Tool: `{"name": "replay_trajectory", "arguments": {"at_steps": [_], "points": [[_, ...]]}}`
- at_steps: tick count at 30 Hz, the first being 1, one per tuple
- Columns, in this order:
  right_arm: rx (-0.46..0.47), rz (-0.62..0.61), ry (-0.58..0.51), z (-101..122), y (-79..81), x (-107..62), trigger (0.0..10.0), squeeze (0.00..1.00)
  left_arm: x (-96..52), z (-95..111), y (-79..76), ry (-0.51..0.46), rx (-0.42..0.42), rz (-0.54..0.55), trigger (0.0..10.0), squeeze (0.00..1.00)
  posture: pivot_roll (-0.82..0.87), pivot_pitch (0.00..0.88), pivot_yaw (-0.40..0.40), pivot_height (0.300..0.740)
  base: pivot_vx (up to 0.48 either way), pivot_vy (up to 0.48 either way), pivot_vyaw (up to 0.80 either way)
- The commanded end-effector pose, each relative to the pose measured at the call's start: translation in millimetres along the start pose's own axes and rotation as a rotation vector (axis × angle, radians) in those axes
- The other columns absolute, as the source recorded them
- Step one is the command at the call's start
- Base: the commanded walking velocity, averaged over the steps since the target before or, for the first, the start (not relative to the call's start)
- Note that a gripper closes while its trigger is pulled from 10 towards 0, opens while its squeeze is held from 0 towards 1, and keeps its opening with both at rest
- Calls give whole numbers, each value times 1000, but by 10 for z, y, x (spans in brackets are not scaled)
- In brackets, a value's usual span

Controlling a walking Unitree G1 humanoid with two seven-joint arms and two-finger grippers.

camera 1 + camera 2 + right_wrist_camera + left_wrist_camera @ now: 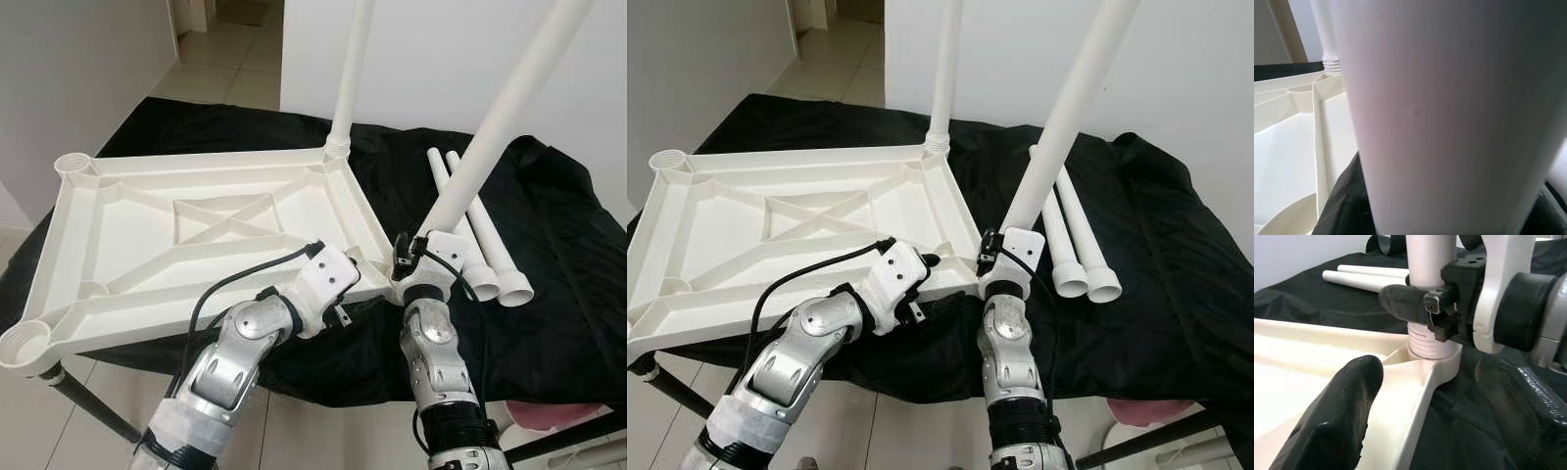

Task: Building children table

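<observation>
1. The right gripper [1442,308] is clamped around the white leg [500,122] just above its threaded end, which sits in the near right corner socket [1442,364] of the upturned tabletop [196,245]; the leg leans up toward 1 o'clock.
2. The left gripper [1425,401] is spread wide and holds nothing; one finger [1339,416] hangs over the tabletop's rim, the other over the black cloth [549,255], with the socket just ahead of them.
3. A second leg [351,78] stands upright in the far right corner at 12 o'clock.
4. Two loose legs [480,245] lie side by side on the cloth at 2 o'clock, near the right gripper.
5. The tabletop's near edge overhangs the cloth-covered surface; open sockets remain at 9 and 10 o'clock.
</observation>
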State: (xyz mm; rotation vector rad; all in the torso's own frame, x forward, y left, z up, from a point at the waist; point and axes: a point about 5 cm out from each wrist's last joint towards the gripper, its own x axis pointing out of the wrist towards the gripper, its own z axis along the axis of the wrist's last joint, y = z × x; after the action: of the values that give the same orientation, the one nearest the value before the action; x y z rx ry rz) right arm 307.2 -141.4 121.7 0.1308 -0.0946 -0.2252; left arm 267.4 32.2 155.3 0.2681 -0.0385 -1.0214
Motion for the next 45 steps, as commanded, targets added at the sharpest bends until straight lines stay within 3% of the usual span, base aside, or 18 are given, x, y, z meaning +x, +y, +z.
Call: {"name": "replay_trajectory", "arguments": {"at_steps": [1,6,7,8,14,19,20,23,25,31,43,44,45], "points": [[11,-65,97,-184,-153,-61,10000,0,15,-11,59,6,10,75,10000,0,1,0,-83,740,0,0,0],[19,-52,91,-177,-160,-83,10000,0,-12,-36,116,17,10,99,10000,0,1,0,-81,740,0,0,0],[23,-45,78,-159,-167,-91,10000,835,-26,-42,147,20,11,109,10000,0,3,0,-82,740,0,0,0],[24,-32,57,-126,-169,-99,10000,1000,-38,-44,176,21,13,119,10000,0,7,0,-84,740,0,0,0],[35,46,-15,-48,-226,-130,10000,1000,-56,-47,222,18,11,134,10000,0,7,0,-90,740,0,0,0],[33,118,-14,-55,-272,-133,10000,1000,-51,-52,217,16,8,137,10000,0,6,0,-90,740,0,0,0],[26,164,-22,-52,-283,-129,10000,0,-44,-51,216,14,6,138,10000,0,4,0,-88,740,0,0,0],[33,272,-29,-44,-304,-96,10000,0,-25,-41,214,9,7,138,10000,0,2,0,-88,740,0,0,0],[33,272,-29,-44,-304,-96,10000,0,-25,-41,214,9,7,138,10000,0,2,0,-88,740,0,0,0],[-19,553,-45,21,-250,37,10000,0,-24,-27,243,5,11,142,10000,0,9,0,-83,740,0,0,0],[-119,762,-25,99,-218,234,10000,0,5,-42,215,11,10,127,10000,0,7,0,-78,740,0,0,0],[-129,791,-19,98,-206,246,4902,0,10,-49,209,14,7,121,10000,0,9,0,-78,740,0,0,0],[-129,791,-19,98,-206,246,4902,0,10,-49,209,14,7,121,10000,0,9,0,-78,740,0,0,0]]}}
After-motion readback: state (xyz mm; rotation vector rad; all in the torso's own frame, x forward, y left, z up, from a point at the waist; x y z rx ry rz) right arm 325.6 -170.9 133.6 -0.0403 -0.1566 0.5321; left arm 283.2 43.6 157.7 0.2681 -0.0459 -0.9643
